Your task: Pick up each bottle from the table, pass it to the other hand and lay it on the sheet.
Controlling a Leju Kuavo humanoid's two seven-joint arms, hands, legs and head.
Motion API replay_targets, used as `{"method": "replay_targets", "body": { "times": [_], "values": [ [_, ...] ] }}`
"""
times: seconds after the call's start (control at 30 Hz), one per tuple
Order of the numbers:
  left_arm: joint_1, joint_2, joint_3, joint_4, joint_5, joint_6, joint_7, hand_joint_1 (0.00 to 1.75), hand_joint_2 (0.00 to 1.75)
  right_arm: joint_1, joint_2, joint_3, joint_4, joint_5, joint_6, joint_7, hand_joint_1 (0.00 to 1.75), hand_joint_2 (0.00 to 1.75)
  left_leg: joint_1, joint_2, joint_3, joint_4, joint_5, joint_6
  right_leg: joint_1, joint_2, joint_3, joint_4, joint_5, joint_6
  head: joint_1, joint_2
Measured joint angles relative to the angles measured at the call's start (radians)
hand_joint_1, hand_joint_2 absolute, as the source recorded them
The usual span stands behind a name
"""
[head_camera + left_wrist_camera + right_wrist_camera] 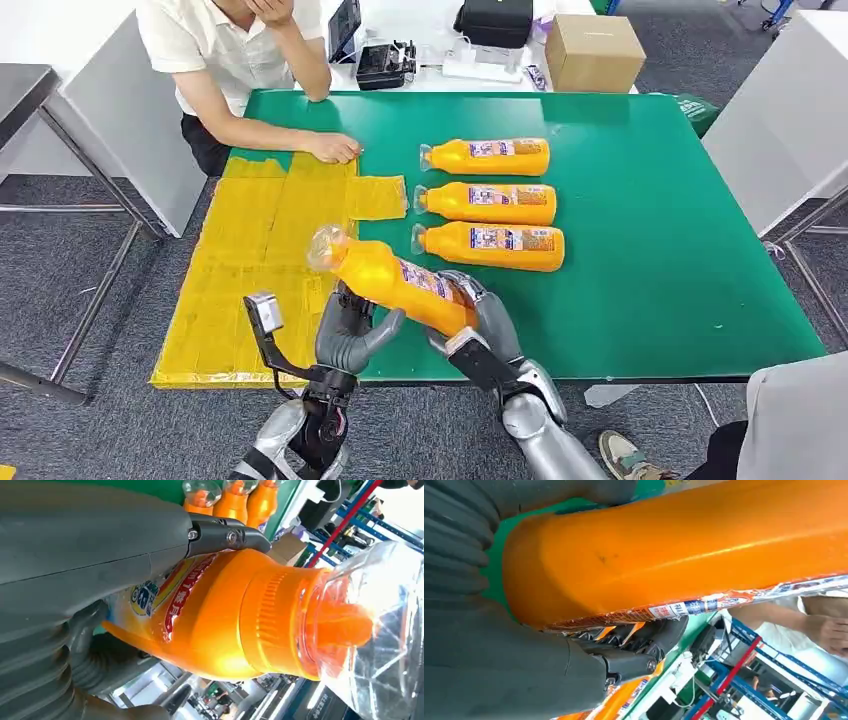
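The held bottle (395, 277) hangs tilted above the near edge of the green table (660, 260), its clear cap pointing toward ten o'clock over the yellow sheet (250, 260) and its base toward four o'clock. The right robot hand (478, 318) wraps that base end, fingers closed round the orange body, as the right wrist view confirms. The left robot hand (352, 330) sits just below the bottle's middle at about seven o'clock from it; in the left wrist view its fingers (227, 535) lie against the label, but whether they clamp it I cannot tell. Three more bottles (487, 196) lie side by side on the table at one o'clock from the held one, caps toward the sheet. A person's hand (333, 147) rests at the sheet's far edge.
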Motion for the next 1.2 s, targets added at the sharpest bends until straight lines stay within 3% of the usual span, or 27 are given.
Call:
{"method": "replay_targets", "body": {
  "times": [0.53,0.57,0.6,0.63,0.7,0.8,0.93,0.97,1.0,1.03,1.13,1.2],
  "values": [
    [-0.008,0.0,0.001,0.038,0.035,0.112,0.05,0.0,1.75,-0.035,0.002,0.096,0.054,0.141,-0.093,0.064,1.75,1.75,0.0,0.0,0.0,0.0,0.0,0.0,0.0,0.0,-0.001,0.0,0.0,0.0,0.0,0.0],
    [-0.009,0.0,0.001,0.04,0.036,0.12,0.049,0.17,1.75,-0.035,0.002,0.101,0.054,0.141,-0.093,0.064,1.75,1.75,0.0,0.0,0.0,0.0,0.0,0.0,0.0,0.0,-0.001,0.0,0.0,0.0,0.0,0.0],
    [-0.013,-0.001,0.001,0.043,0.045,0.125,0.049,1.62,1.75,-0.035,0.002,0.108,0.054,0.139,-0.093,0.06,1.75,1.75,0.0,0.0,0.0,0.0,0.0,0.0,0.0,0.0,-0.001,0.0,0.0,0.0,0.0,0.0],
    [-0.016,-0.002,0.001,0.044,0.058,0.122,0.047,1.75,1.75,-0.035,0.002,0.114,0.054,0.13,-0.093,0.05,1.64,1.75,0.0,0.0,0.0,0.0,0.0,0.0,0.0,0.0,-0.001,0.0,0.0,0.0,0.0,0.0],
    [-0.021,-0.005,0.002,0.044,0.099,0.103,0.038,1.75,1.75,-0.032,0.005,0.124,0.052,0.08,-0.073,0.011,1.66,1.75,0.0,0.0,0.0,0.0,0.0,0.0,0.0,0.0,-0.001,0.0,0.0,0.0,0.0,0.0],
    [-0.022,-0.01,0.003,0.031,0.131,0.076,0.02,1.75,1.75,-0.028,0.013,0.133,0.05,0.036,-0.044,-0.011,1.52,1.75,0.0,0.0,0.0,0.0,0.0,0.0,0.0,0.0,-0.001,0.0,0.0,0.0,0.0,0.0],
    [-0.02,-0.01,0.003,0.008,0.123,0.067,-0.031,1.75,1.75,-0.029,0.02,0.143,0.05,0.01,-0.027,-0.02,1.52,1.75,0.0,0.001,0.0,0.0,0.0,0.0,0.0,0.0,-0.001,0.0,0.0,0.0,0.0,0.0],
    [-0.018,-0.01,0.003,0.005,0.119,0.067,-0.039,1.75,1.75,-0.03,0.022,0.145,0.05,0.007,-0.024,-0.022,0.65,1.75,0.0,0.001,0.0,0.0,0.0,0.0,0.0,0.0,-0.001,0.0,0.0,0.0,0.0,0.0],
    [-0.017,-0.01,0.003,0.0,0.117,0.067,-0.042,1.75,1.75,-0.031,0.023,0.147,0.05,0.004,-0.021,-0.023,0.0,1.75,0.0,0.0,0.0,0.0,0.0,0.0,0.0,0.0,-0.001,0.0,0.0,0.0,0.0,0.0],
    [-0.015,-0.01,0.003,-0.003,0.116,0.067,-0.044,1.75,1.75,-0.031,0.023,0.147,0.05,0.003,-0.021,-0.024,0.0,0.0,0.0,0.0,0.0,0.0,0.0,0.0,0.0,0.0,-0.001,0.0,0.0,0.0,0.0,0.0],
    [-0.015,-0.01,0.006,-0.014,0.104,0.068,-0.063,1.75,1.75,-0.029,0.025,0.154,0.05,-0.003,0.003,-0.027,0.0,0.0,0.0,0.0,0.0,0.0,0.0,0.0,0.0,0.0,-0.001,0.0,0.0,0.0,0.0,0.0],
    [-0.015,-0.01,0.007,-0.029,0.099,0.067,-0.08,1.75,1.75,-0.022,0.024,0.155,0.05,-0.066,0.083,-0.037,0.0,0.0,0.0,0.0,0.0,0.0,0.0,0.0,0.0,0.0,-0.001,0.0,0.0,0.0,0.0,0.0]
  ]
}}
